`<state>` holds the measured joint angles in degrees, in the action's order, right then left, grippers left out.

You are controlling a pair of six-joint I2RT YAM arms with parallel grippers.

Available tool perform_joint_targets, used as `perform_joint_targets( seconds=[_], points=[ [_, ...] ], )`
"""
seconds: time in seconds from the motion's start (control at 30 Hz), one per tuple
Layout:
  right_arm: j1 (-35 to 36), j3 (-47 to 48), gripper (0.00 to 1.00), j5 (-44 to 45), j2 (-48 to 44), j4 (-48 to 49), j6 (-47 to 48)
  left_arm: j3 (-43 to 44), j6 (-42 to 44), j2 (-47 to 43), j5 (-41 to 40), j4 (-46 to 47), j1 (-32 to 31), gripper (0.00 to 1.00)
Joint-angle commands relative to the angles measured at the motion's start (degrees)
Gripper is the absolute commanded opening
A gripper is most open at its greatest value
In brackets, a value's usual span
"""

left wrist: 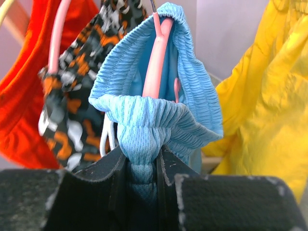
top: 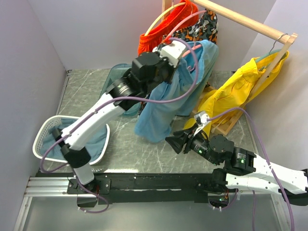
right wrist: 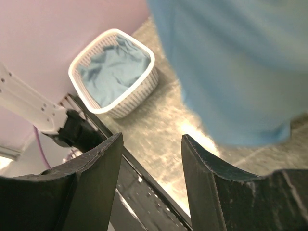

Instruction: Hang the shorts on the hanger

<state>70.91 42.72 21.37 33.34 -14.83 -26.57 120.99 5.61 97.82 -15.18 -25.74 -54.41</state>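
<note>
The shorts (left wrist: 161, 120) hang with the waistband looped over the hanger (left wrist: 155, 67). Just below the hanger, the left jaws are clamped tight on the waistband. Well below the hanger, the right jaws gape empty. Mostly done; seating the other side and letting go probably remain.

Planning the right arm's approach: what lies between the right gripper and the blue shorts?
Nothing; the right wrist view shows only bare tabletop between the open right gripper and the hanging shorts.
</note>
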Motion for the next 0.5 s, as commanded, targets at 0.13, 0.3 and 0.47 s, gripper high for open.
perform_joint_targets(
  seconds=[0.13,0.3,0.47],
  points=[
    [0.5,-1.1,0.59,0.4,-2.7,-2.2,2.0,16.3,5.6,7.7,3.0,13.4,0.9,0.01],
    [0.5,-0.4,0.59,0.2,-2.1,-2.6,2.4,16.9,6.5,9.9,3.8,18.2,1.2,0.01],
    [0.5,0.5,0.59,0.1,-1.5,-2.9,2.9,18.3,7.1,13.4,4.9,23.6,1.3,0.01]
  ],
)
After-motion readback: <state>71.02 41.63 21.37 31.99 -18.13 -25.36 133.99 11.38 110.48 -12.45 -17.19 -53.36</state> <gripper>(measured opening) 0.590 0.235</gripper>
